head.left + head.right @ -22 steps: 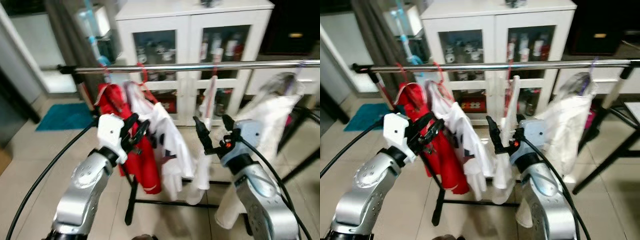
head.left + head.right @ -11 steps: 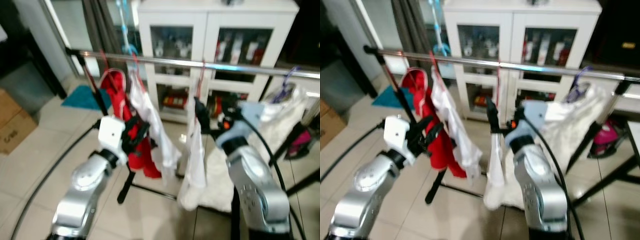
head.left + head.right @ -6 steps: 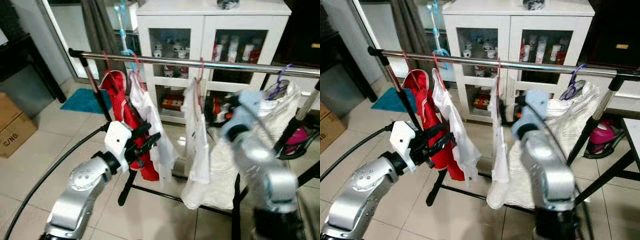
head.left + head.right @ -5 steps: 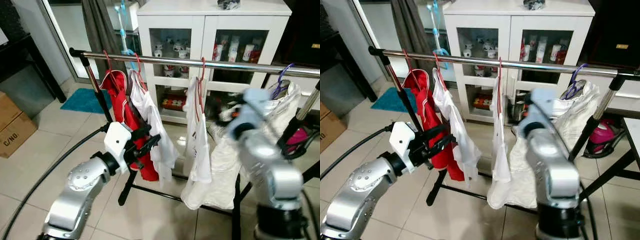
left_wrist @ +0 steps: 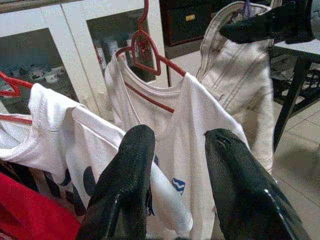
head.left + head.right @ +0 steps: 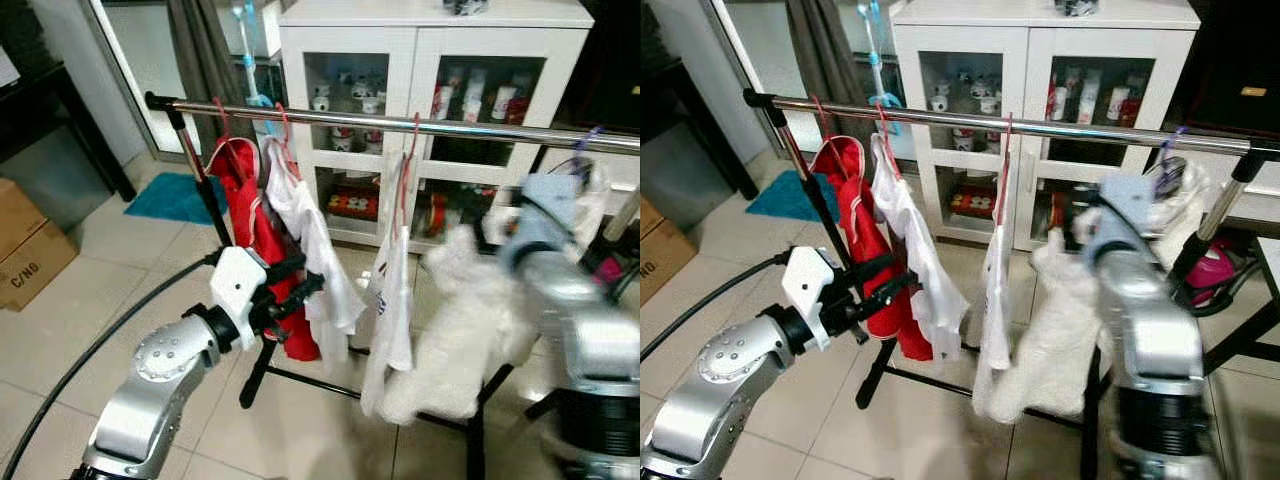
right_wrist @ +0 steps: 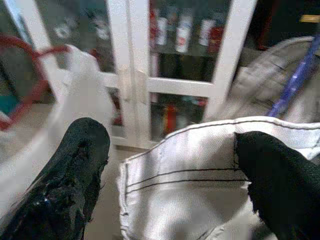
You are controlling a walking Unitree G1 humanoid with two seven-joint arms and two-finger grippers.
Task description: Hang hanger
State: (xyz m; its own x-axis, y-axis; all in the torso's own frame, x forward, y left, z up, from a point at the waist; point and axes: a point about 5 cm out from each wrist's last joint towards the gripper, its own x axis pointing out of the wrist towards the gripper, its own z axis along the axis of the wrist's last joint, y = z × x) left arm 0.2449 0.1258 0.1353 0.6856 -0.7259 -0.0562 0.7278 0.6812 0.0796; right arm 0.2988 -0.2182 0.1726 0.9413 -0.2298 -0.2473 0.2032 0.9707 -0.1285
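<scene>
I see the red hanger [image 6: 408, 160] with its white shirt [image 6: 392, 300] hooked on the rail [image 6: 400, 126], between the other white shirt [image 6: 310, 240] and the pale jacket [image 6: 1060, 330]. My right hand [image 7: 170, 165] has fingers apart, beside the jacket. My left hand [image 5: 175, 185] is spread, empty.

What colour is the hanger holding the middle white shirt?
Red hanger, clearest in the left wrist view.

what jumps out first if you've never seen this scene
The chrome rail across the middle, hung with a red garment at its left end and white shirts on red hangers beside it. At right, a pale jacket lies between the right gripper fingers.
</scene>
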